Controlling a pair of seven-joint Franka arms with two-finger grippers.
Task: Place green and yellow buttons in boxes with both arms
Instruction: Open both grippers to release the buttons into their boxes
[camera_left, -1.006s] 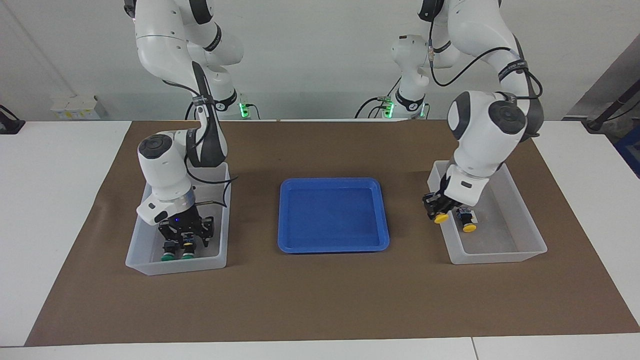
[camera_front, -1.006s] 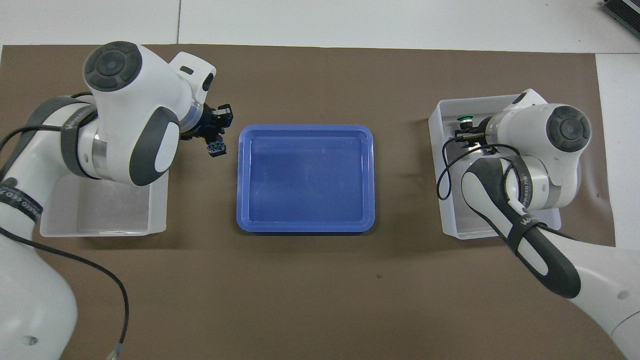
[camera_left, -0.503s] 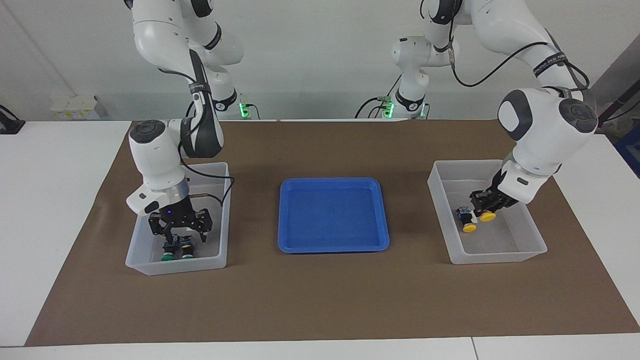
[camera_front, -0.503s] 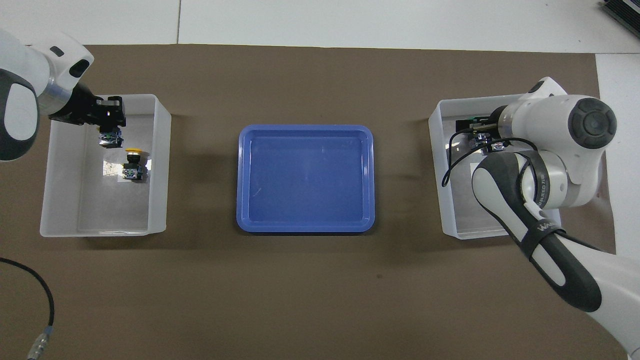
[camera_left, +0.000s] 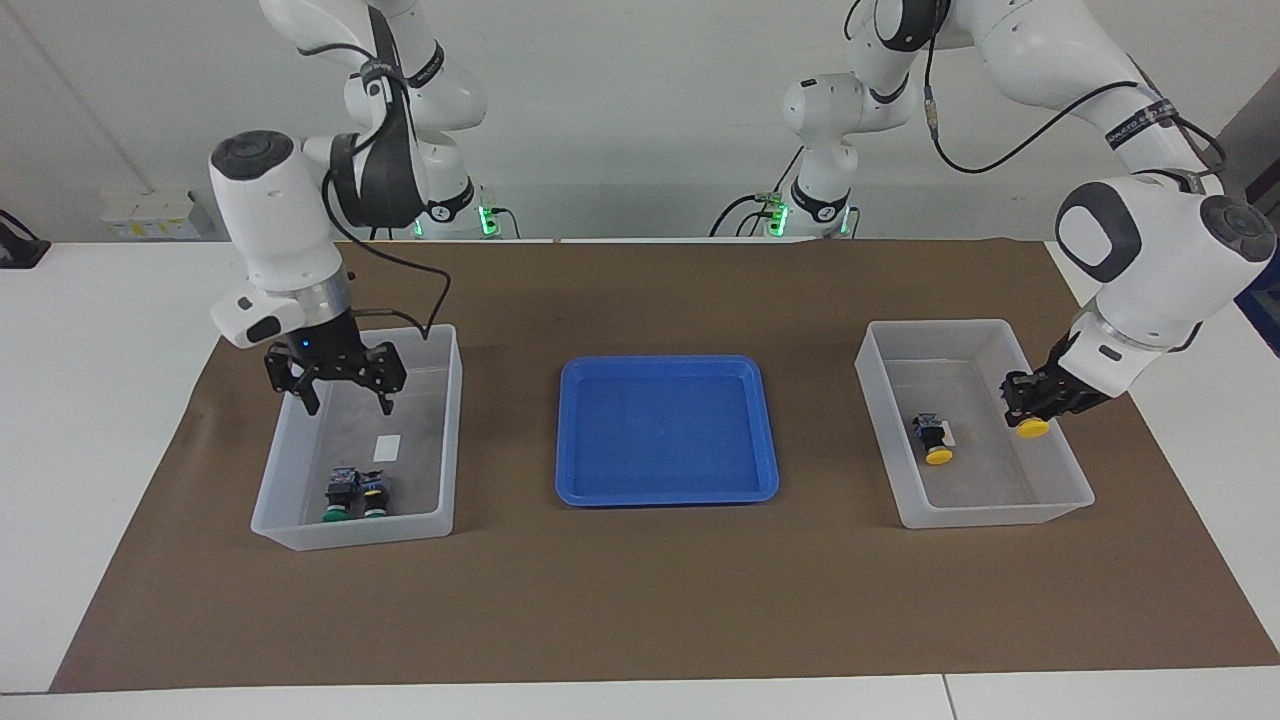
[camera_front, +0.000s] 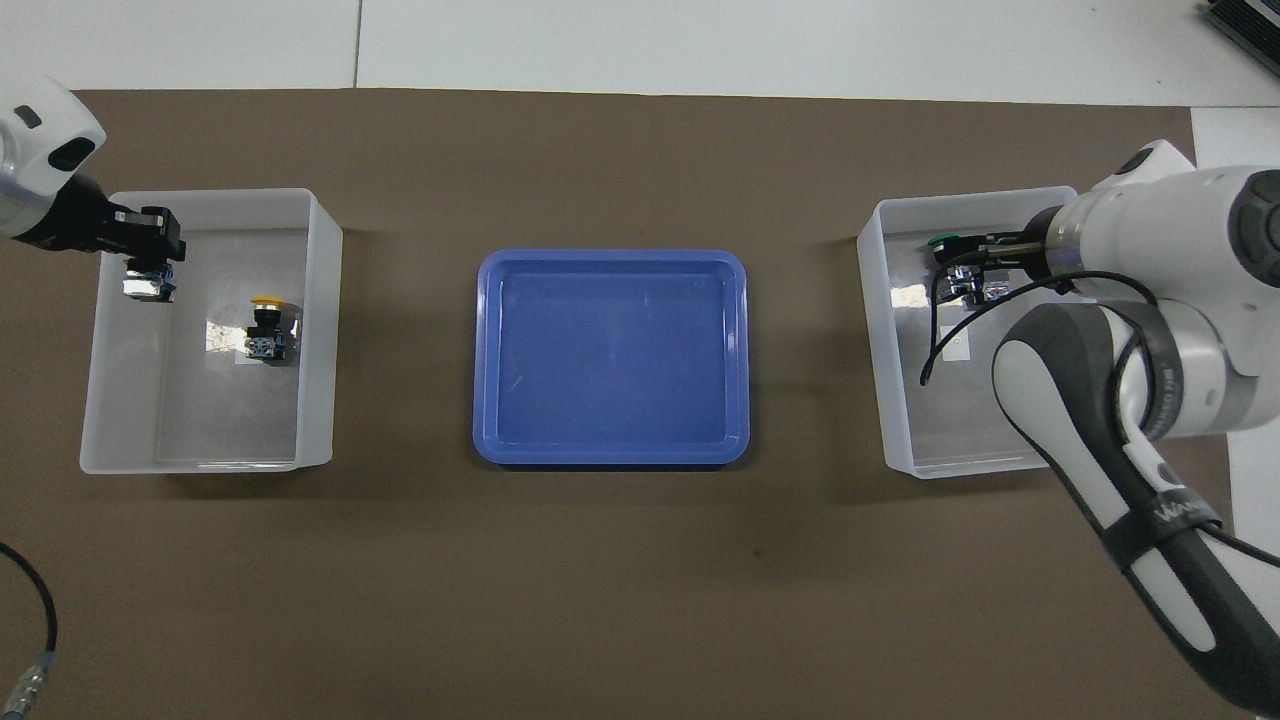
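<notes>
The right tool (camera_left: 340, 385), which a second ago reached down among the two green buttons (camera_left: 352, 495), now hangs wide open and empty above its box (camera_left: 300, 535) at the right arm's end of the surface (camera_left: 640, 600); both buttons lie side by side in the box's part farthest from the robots. The left tool (camera_left: 1030, 405) (fingers clamped on a yellow button (camera_left: 1033, 428)) has swung from one rim of the other box (camera_left: 1000, 510) across to the rim at the surface's end. The second yellow button (camera_left: 935, 440) lies inside. The blue tray (camera_left: 667, 490) sits between the boxes.
</notes>
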